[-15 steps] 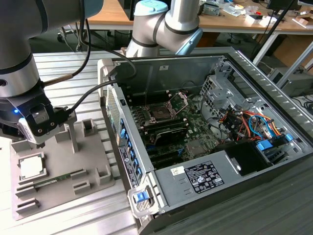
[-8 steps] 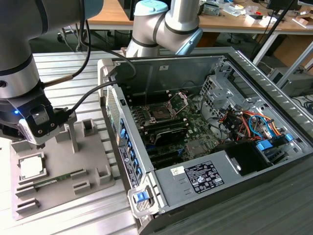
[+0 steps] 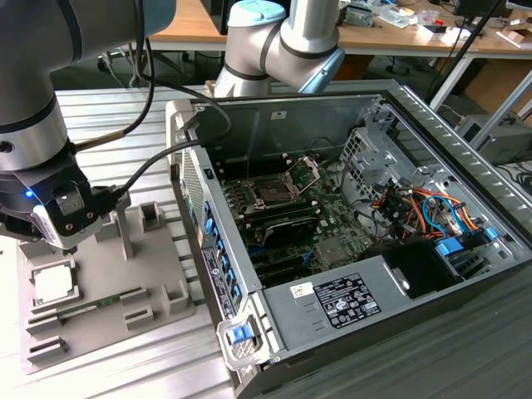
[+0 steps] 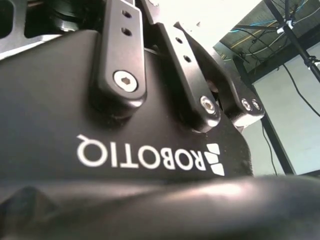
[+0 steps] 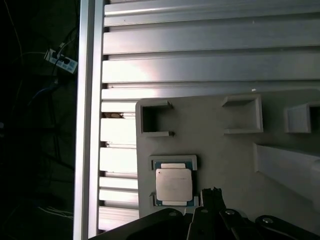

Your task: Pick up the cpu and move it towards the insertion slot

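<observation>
Right, I've got the gripper (image 3: pixel 66 241) hanging over the grey tray (image 3: pixel 158 266) at the exterior view's left, black cable (image 3: pixel 150 166) trailing off the wrist, blue light glowing on its side. The cpu (image 3: pixel 51 285) lies flat in its square seat on the tray, pale top up, just below and beside the gripper, and I see a gap between them, so nothing is gripped. In the first wrist view I'm looking straight down: the cpu (image 5: pixel 173 183) sits square in its frame, and the gripper's dark tip (image 5: pixel 212 197) pokes in just beside the chip's corner, over bare tray (image 5: pixel 225 155). The gripper is closed, its fingertips together in that view; the second wrist view gives me its black body (image 4: pixel 125 150) and linkage bars up close, not the tips. Over at the exterior view's right, the case (image 3: pixel 399 125) lies on its side with the board exposed, and the slot (image 3: pixel 272 191) is there with its dark centre showing and its bracket (image 3: pixel 303 170) swung up. Slot and cpu are well apart, with the case wall between them, and the slatted table (image 3: pixel 100 108) runs under both
</observation>
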`<state>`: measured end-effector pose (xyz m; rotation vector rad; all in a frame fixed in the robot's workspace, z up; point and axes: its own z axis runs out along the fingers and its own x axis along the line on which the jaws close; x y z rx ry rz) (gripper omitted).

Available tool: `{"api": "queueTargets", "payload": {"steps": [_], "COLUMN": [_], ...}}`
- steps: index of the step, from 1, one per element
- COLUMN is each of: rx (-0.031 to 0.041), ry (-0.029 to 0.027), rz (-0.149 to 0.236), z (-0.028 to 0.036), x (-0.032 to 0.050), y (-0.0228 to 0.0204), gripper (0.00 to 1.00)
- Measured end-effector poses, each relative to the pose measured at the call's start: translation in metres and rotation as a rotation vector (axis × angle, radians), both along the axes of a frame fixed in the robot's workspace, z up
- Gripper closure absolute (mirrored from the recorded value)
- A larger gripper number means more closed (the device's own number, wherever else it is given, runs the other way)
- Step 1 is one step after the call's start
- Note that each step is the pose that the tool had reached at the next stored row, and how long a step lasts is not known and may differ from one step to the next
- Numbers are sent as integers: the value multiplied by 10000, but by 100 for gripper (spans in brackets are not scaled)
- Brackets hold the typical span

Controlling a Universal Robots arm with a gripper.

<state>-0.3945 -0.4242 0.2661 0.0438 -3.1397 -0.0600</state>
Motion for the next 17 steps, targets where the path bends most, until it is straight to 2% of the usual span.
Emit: {"api": "queueTargets", "payload": {"steps": [3, 7, 11, 17], "rx": [0, 0, 0, 0], "ry": [0, 0, 0, 0], "rz": [0, 4, 26, 30], "z": [-7, -21, -60, -76], "x": [-8, -58, -105, -112], "y": [-10, -28, -85, -100], "gripper": [89, 89, 89, 89]}}
